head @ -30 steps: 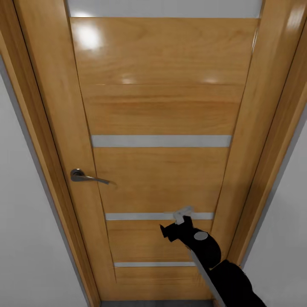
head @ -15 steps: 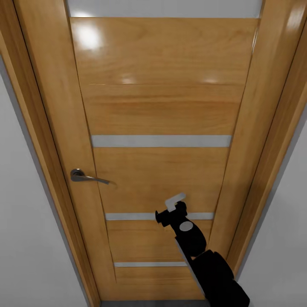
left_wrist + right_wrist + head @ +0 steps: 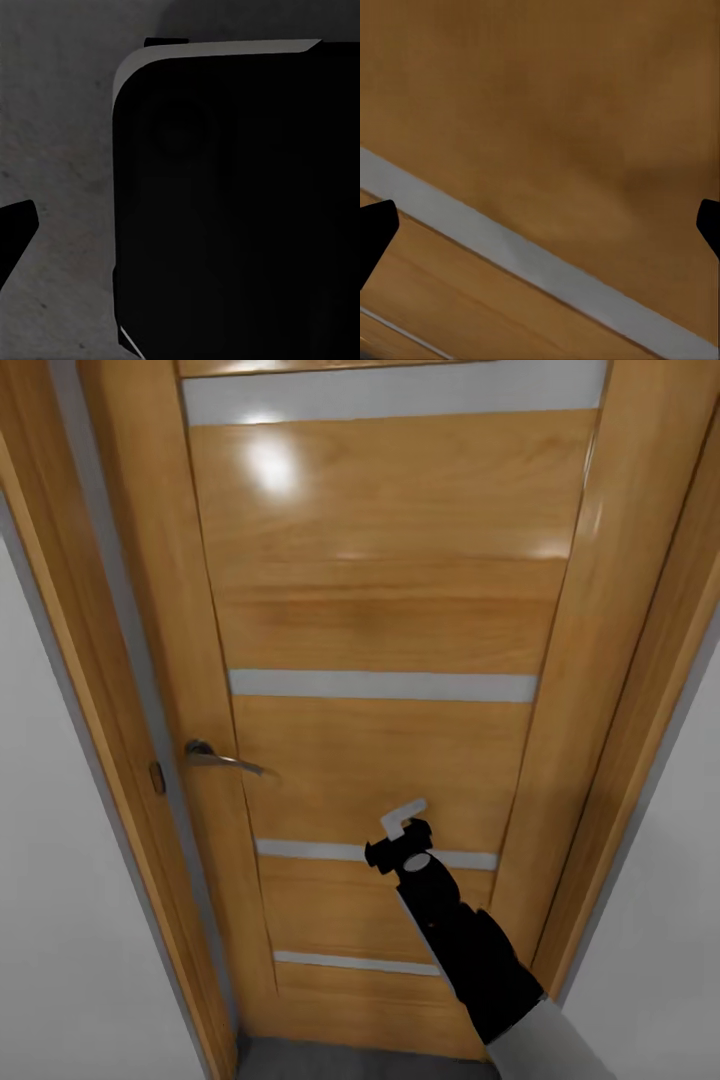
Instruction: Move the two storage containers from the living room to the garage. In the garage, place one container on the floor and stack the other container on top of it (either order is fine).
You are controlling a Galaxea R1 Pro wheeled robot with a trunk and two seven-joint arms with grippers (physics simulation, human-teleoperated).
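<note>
The right gripper, fingers spread and empty, reaches at the wooden door, probably to push it. The handle sits left, untouched. I cannot tell the left gripper's state.

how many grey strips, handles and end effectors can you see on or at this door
pale grey horizontal strips across the glossy orange-brown wooden door: 4
curved silver metal lever handle: 1
black right end effector with black fingers: 1
total: 6

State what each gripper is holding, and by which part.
The right gripper holds nothing: its fingers are spread wide against the wooden door. The left gripper's hold cannot be told from the dark left wrist view.
</note>
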